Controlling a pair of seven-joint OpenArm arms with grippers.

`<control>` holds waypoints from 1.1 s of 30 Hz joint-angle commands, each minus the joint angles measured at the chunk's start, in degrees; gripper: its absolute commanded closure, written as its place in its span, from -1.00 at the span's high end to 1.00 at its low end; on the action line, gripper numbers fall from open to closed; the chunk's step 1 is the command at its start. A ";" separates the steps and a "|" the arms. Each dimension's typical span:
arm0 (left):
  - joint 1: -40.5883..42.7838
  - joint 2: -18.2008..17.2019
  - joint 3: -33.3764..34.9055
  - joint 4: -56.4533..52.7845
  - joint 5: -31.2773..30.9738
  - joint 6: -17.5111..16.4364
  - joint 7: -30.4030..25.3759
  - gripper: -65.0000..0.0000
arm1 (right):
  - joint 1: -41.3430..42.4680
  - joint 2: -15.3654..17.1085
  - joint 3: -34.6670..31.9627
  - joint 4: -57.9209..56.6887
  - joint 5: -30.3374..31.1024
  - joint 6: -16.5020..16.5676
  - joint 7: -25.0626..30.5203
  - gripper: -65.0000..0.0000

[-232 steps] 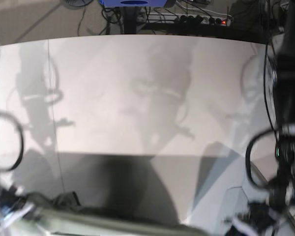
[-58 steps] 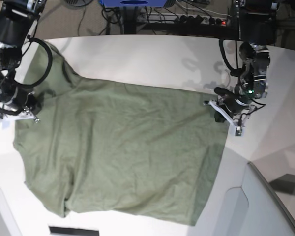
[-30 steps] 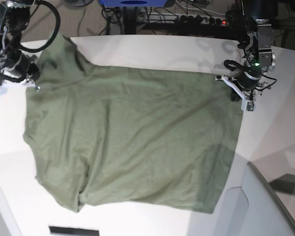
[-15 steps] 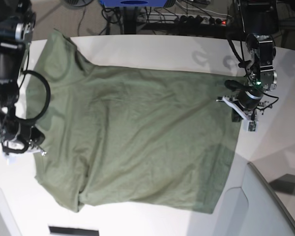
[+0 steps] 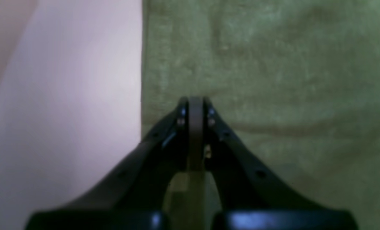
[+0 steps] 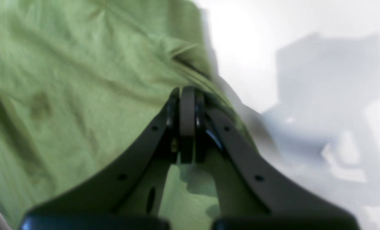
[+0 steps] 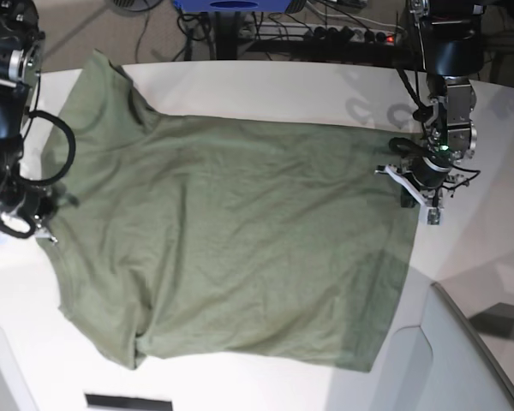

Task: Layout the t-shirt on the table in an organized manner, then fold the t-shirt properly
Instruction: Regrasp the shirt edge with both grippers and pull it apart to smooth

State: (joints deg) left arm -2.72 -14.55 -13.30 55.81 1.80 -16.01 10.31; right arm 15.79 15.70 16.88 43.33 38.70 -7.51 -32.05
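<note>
The t-shirt (image 7: 231,248) looks light and limp; both pairs of fingers are pressed together at its edges.

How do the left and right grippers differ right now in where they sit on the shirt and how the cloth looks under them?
The left gripper sits at the t-shirt's straight hem edge, on the base view's right; the right gripper sits at the opposite, sleeve-side edge. Cloth under the left gripper lies flat and smooth; under the right gripper it is bunched into folds. Both have their jaws closed together, with bare table beside them.
</note>
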 commanded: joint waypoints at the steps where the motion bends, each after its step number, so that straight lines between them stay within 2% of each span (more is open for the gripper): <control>1: -0.49 -0.18 -0.02 0.41 1.49 0.32 0.73 -1.00 | -1.33 1.04 1.27 1.11 -2.35 -3.26 -0.17 -1.00; 8: -0.75 0.61 -0.02 0.41 2.72 0.32 0.73 -1.00 | -3.79 1.04 2.41 5.24 -2.35 -9.15 -0.08 -1.00; 10: -0.75 0.70 -0.02 0.41 2.90 0.32 0.73 -1.00 | -3.79 1.04 2.06 5.24 -2.35 -8.36 -0.08 -1.00; 15: -0.84 0.70 -0.02 0.85 2.72 0.32 0.73 -1.00 | -4.85 0.34 1.97 9.99 -2.35 -3.35 -0.69 -1.00; 20: 1.36 0.52 -0.55 4.89 2.55 0.32 1.08 -1.00 | -9.95 -1.24 1.88 28.36 -2.17 -2.91 -9.40 -1.00; 24: 7.42 0.26 -0.63 10.61 2.55 0.32 1.08 -1.00 | -14.69 -4.58 2.41 39.00 -2.17 -2.91 -14.94 -1.00; 33: 13.23 0.44 -0.63 11.31 2.55 0.32 0.82 -1.00 | -18.12 -6.43 2.50 30.47 -2.17 -3.17 -14.76 -1.00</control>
State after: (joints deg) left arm 10.17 -13.65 -13.85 66.98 3.55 -15.42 8.67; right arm -2.66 9.02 19.14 73.03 35.92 -10.94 -46.92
